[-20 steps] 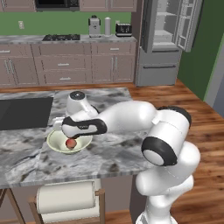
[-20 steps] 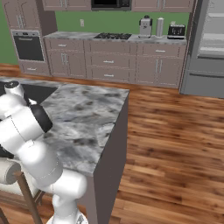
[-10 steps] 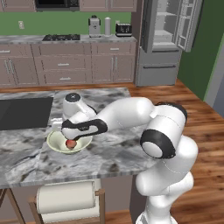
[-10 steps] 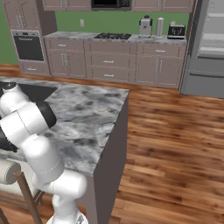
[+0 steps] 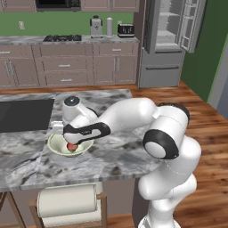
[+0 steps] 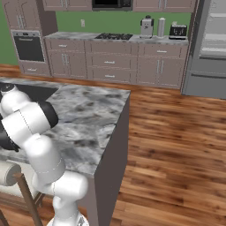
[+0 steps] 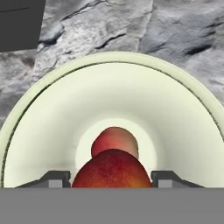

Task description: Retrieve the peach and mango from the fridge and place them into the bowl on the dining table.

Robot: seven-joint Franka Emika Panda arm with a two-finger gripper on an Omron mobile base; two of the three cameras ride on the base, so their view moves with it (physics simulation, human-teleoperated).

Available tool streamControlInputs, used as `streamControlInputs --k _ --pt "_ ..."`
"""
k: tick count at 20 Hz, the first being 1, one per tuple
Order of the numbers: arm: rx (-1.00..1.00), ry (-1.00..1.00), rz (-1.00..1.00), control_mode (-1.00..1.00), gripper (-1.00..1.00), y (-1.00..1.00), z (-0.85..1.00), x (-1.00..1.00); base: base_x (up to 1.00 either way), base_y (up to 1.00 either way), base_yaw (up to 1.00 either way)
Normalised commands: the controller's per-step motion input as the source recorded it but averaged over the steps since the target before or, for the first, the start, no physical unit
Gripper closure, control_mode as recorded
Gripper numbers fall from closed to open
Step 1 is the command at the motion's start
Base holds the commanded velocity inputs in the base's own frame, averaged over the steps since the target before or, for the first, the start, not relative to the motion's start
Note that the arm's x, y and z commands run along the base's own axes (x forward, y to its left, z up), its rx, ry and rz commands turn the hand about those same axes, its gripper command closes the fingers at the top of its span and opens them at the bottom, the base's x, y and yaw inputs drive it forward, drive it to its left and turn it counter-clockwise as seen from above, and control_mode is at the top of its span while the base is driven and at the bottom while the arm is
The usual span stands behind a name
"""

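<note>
left base: behind-left, facing fridge (image 5: 171,42) | right base: behind-right | hand: close above bowl (image 7: 183,127) | shared: dining table (image 5: 111,156)

My arm (image 5: 133,113) is glossy white, built from fat rounded segments that swell like bulbs at each joint. Dark charcoal bands and round caps mark the joints, the biggest cap at the elbow (image 5: 161,143). The hand (image 5: 84,130) carries a black strip along its side, and the pincer (image 7: 112,178) ends in two small dark grey finger tips (image 7: 54,177).
</note>
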Motion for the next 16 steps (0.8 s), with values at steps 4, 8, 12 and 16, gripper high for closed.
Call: streamControlInputs --k 4,8,12,16 --pt "0.0 0.0 -0.07 -1.0 -1.0 0.0 0.0 0.0 0.0 0.0 0.0" --pt "0.0 0.0 -0.06 -1.0 -1.0 0.0 0.0 0.0 0.0 0.0 0.0" --pt "0.0 0.0 -0.08 -1.0 -1.0 0.0 0.02 0.0 0.0 0.0 0.0" --pt "0.0 0.0 -0.07 -1.0 -1.0 -0.04 0.23 -0.11 0.0 0.0 0.0"
